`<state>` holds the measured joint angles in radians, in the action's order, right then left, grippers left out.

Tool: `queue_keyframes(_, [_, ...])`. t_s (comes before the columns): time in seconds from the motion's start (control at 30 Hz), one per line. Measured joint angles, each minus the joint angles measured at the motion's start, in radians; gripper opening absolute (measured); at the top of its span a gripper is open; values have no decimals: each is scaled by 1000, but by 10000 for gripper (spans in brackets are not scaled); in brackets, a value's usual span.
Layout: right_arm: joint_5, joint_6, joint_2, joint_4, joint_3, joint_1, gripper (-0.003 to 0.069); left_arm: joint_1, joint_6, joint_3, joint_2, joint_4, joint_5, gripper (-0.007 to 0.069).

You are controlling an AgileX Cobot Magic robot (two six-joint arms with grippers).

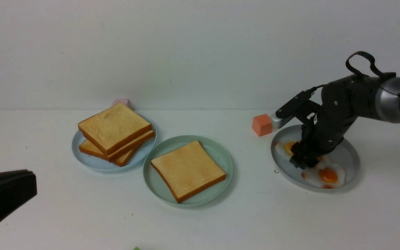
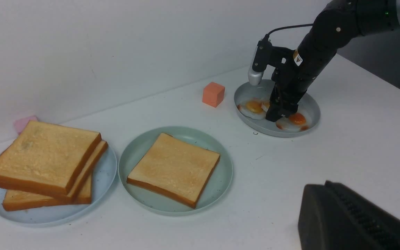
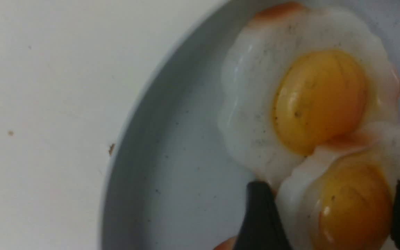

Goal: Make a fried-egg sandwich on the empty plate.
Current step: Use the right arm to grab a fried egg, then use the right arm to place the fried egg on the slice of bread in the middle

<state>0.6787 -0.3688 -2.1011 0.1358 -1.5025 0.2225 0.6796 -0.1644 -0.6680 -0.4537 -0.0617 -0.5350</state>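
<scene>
My right jaws stand apart astride a fried egg (image 3: 346, 205), a black finger (image 3: 259, 222) at each edge; whether they pinch it I cannot tell. It overlaps a second egg (image 3: 311, 97) on the grey plate (image 3: 172, 173), with an orange cube (image 1: 261, 124) just beside. Mid-desk (image 1: 255, 222), the mint-green plate (image 1: 221, 156) carries one toast slice (image 1: 188, 170); a light blue plate (image 1: 92, 163) beside it holds stacked toast (image 1: 113, 126). My left jaws are clenched, near left.
</scene>
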Motion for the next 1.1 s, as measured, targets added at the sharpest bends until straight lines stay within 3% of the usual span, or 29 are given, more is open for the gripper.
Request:
queue_keyframes(0.1, [15, 0, 13, 11, 2, 0, 443, 0, 0, 0, 0, 0, 0, -13])
queue_keyframes(0.13, [20, 0, 19, 13, 2, 1, 408, 0, 0, 0, 0, 0, 0, -13])
queue_keyframes(0.23, [32, 0, 44, 26, 1, 7, 209, 0, 0, 0, 0, 0, 0, -13])
queue_keyframes(0.37, [41, 0, 68, 43, -1, 8, 62, 0, 0, 0, 0, 0, 0, -13])
queue_keyframes(0.73, [74, 4, 111, 61, -1, 7, 59, 0, 0, 0, 0, 1, -1, -13])
queue_keyframes(1.1, [153, 95, 286, 61, 4, 7, 59, 0, 0, 0, 0, -9, -21, -13])
